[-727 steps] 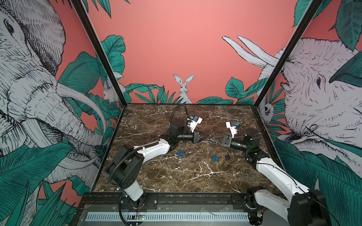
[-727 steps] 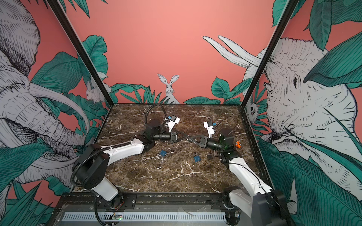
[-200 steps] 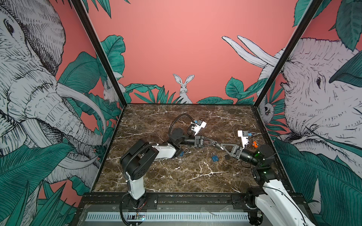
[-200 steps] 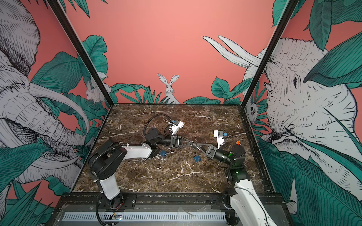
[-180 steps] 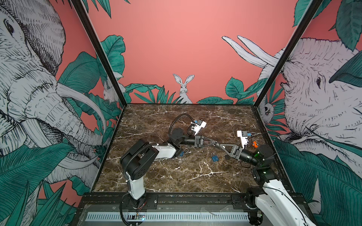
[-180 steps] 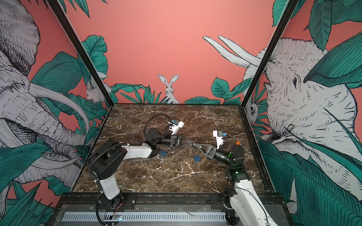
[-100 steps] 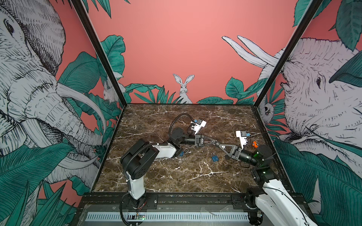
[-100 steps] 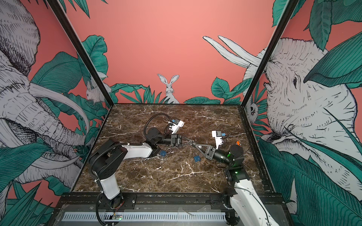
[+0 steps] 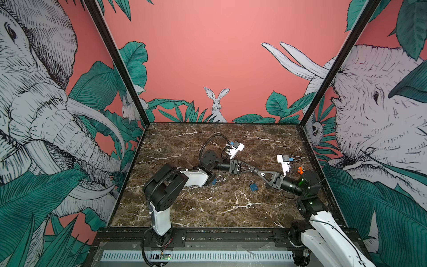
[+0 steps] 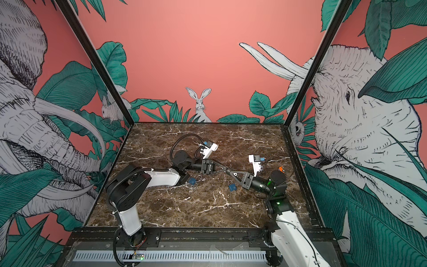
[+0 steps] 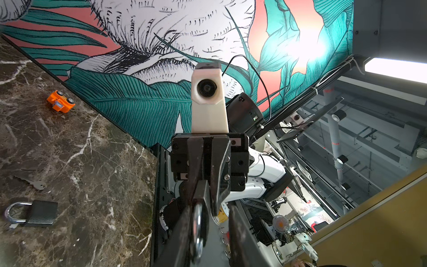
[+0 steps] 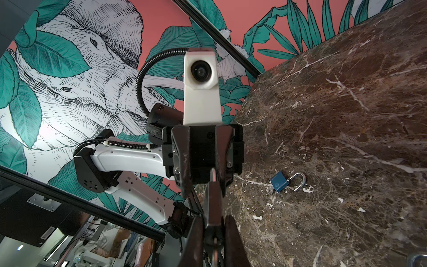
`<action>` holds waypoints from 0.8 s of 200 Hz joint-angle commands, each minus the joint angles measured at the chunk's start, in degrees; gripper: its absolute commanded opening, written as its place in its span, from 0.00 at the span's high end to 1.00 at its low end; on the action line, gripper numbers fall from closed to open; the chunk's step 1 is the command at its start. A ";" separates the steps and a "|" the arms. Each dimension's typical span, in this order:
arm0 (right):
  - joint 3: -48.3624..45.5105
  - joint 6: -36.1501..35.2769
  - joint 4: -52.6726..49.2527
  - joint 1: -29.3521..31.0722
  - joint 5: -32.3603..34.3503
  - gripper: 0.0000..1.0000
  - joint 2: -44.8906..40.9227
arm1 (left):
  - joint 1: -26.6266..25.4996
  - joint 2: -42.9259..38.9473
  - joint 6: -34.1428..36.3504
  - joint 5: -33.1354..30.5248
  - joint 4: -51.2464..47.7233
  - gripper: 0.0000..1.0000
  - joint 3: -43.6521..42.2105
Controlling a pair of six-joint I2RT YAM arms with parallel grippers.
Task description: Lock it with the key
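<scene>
The right gripper (image 12: 213, 222) has its fingers closed on the body of the dark padlock (image 12: 212, 203), whose shackle (image 11: 198, 227) lies loose between the slightly parted fingers of the left gripper (image 11: 210, 216), so the left should back straight off, then fetch the key (image 11: 38, 183) from the table (image 11: 92, 161), well apart from the fingers

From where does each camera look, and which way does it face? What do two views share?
Top views: high at the front, looking down toward the back wall; left arm and right arm show, left tool and right tool tip to tip.
Left wrist: behind the left tool, facing the right arm; own fingers show.
Right wrist: behind the right tool, facing the left arm; own fingers show.
Shared: both wrist views see the dark padlock between the tools.
</scene>
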 commanded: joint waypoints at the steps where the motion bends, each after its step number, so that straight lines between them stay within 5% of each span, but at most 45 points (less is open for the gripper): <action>1: 1.93 -1.15 2.37 0.29 -0.60 1.00 -0.18 | -0.29 0.21 0.22 1.44 2.61 0.70 0.95; 69: 2.03 -1.13 2.09 0.29 -1.01 1.00 -0.13 | -0.75 0.94 0.93 1.13 1.17 0.69 1.89; 108: 2.83 -2.07 0.84 0.25 -0.94 1.00 0.53 | -1.04 1.33 0.94 1.03 0.82 0.78 2.18; 160: 3.39 -2.78 0.53 0.38 -1.21 1.00 1.72 | -1.60 1.42 1.24 1.37 0.12 0.79 2.69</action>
